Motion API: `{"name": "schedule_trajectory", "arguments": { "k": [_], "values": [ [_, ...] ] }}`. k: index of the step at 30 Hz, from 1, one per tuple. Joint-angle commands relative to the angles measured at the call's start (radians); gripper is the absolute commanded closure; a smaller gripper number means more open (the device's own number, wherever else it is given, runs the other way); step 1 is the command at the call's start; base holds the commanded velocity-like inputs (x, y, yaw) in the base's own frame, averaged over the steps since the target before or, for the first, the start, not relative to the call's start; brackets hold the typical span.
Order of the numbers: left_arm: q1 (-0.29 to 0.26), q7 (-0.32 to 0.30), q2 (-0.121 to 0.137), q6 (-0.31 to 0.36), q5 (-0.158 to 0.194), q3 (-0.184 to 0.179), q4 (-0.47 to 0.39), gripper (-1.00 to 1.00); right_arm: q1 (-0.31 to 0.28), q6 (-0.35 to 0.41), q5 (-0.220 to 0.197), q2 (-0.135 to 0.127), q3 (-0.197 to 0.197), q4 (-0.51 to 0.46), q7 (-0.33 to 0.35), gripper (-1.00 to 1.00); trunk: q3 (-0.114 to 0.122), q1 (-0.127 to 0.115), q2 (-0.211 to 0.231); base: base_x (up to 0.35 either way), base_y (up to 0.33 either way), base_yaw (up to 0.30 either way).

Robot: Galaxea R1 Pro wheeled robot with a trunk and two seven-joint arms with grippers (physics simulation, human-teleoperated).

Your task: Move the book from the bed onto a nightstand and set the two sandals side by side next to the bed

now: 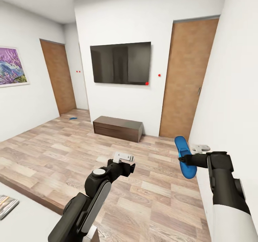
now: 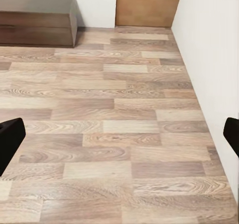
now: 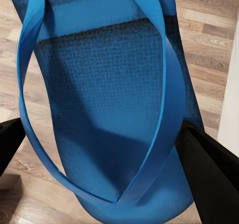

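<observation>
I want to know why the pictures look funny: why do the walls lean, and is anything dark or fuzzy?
Head view: the wide lens tilts the doors and walls outward; the TV shows faint reflections. Right wrist view: the sandal sits so close it looks huge, with a dark shadow across its sole. Left wrist view: the floor is evenly lit and a little soft.

Cabinet (image 1: 118,127) on the floor (image 1: 71,152) against the far wall, under the TV (image 1: 120,63). Door (image 1: 187,77) right of the TV, second door (image 1: 58,76) far left, picture (image 1: 11,66) on the left wall. One sandal (image 1: 73,118) on the floor by the left door, well apart from the other sandal (image 1: 185,157), which sits in the right gripper (image 1: 183,159) at right, near the right wall. Left gripper (image 1: 123,158) over the floor at centre. Book (image 1: 6,205) on the bed (image 1: 28,217), bottom-left.
</observation>
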Motion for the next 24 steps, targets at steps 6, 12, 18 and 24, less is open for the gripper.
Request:
{"name": "schedule_trajectory", "arguments": {
  "k": [6,12,18,24],
  "values": [
    [0.0,0.01,0.0,0.003,0.011,-0.001,-0.001,-1.0,-0.001,0.002,0.009,0.001,-0.001,-0.001,0.01,1.0,0.0,0.0,-0.001,0.0,0.0,-0.182],
    [0.0,0.01,0.0,0.003,0.011,-0.001,-0.001,-1.0,-0.001,0.002,0.009,0.003,0.002,-0.001,0.01,1.0,0.0,0.0,-0.001,0.0,0.0,-0.052],
    [0.0,0.01,0.0,0.003,0.01,-0.001,0.0,-1.0,-0.001,0.002,0.009,0.003,0.003,0.0,0.01,1.0,0.0,0.0,-0.001,0.0,0.0,-0.012],
    [-0.001,0.01,0.0,0.003,0.009,-0.001,0.001,-1.0,-0.001,0.002,0.009,0.003,0.003,0.001,0.01,1.0,0.0,0.0,-0.001,0.0,0.0,-0.164]
  ]
}}
